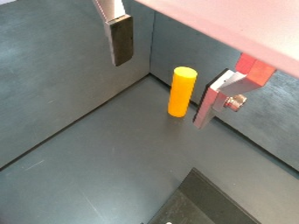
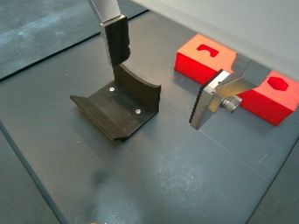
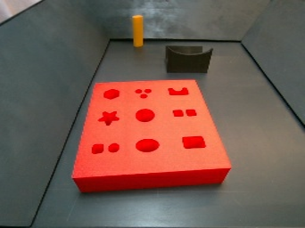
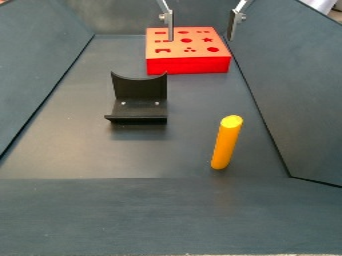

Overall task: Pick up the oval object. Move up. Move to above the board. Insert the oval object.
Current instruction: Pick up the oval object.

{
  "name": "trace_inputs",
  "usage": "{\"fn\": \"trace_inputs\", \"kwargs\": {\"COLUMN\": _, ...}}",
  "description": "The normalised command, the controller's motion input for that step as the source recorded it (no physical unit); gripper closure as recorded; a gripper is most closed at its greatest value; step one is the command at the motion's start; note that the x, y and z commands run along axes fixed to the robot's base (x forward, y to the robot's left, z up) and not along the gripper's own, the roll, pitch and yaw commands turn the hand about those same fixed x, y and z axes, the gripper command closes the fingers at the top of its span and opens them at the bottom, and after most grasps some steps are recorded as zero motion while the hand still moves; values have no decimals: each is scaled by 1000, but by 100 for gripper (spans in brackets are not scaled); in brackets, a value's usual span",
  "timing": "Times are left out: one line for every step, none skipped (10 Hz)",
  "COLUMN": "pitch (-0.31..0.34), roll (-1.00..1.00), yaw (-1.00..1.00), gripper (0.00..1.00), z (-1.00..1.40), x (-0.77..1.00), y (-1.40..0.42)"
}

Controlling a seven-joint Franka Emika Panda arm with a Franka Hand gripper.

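You see one oval object [image 4: 227,142], one board [image 3: 146,135], one fixture [image 4: 138,98], one gripper [image 2: 163,76]. Oval object: slim smooth orange-yellow peg, upright on floor near wall, well apart from board. Gripper above floor, fingers [image 1: 121,41] spread wide, nothing between.

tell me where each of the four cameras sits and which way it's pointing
Wrist view: on the arm, looking down past the gripper at the upright oval object.
Wrist view: on the arm, looking down past the gripper at the fixture and the board.
Side view: beyond the board, facing the far wall; no robot part shows.
Side view: near the oval object, facing the board; fingers above it.
All views share the floor.
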Motion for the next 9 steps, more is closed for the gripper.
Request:
{"fn": "trace_inputs", "kwargs": {"pitch": 0, "roll": 0, "yaw": 0, "gripper": 0, "z": 0, "x": 0, "y": -23}}
{"fn": "trace_inputs", "kwargs": {"pitch": 10, "roll": 0, "yaw": -114, "gripper": 0, "z": 0, "x": 29, "y": 0}}
{"fn": "trace_inputs", "kwargs": {"pitch": 0, "roll": -39, "yaw": -480, "gripper": 0, "z": 140, "x": 0, "y": 446}}
{"fn": "trace_inputs", "kwargs": {"pitch": 0, "roll": 0, "yaw": -709, "gripper": 0, "z": 146, "x": -23, "y": 217}}
{"fn": "trace_inputs", "kwargs": {"pitch": -34, "roll": 0, "yaw": -791, "gripper": 0, "z": 274, "x": -57, "y": 126}}
{"fn": "trace_inputs", "kwargs": {"pitch": -30, "roll": 0, "yaw": -800, "gripper": 0, "z": 277, "x": -51, "y": 114}}
{"fn": "trace_inputs", "kwargs": {"pitch": -46, "roll": 0, "yaw": -817, "gripper": 0, "z": 257, "x": -137, "y": 71}}
{"fn": "trace_inputs", "kwargs": {"pitch": -81, "roll": -3, "yaw": -303, "gripper": 0, "z": 0, "x": -311, "y": 0}}
{"fn": "trace_inputs", "kwargs": {"pitch": 0, "roll": 0, "yaw": 0, "gripper": 0, "z": 0, "x": -57, "y": 0}}
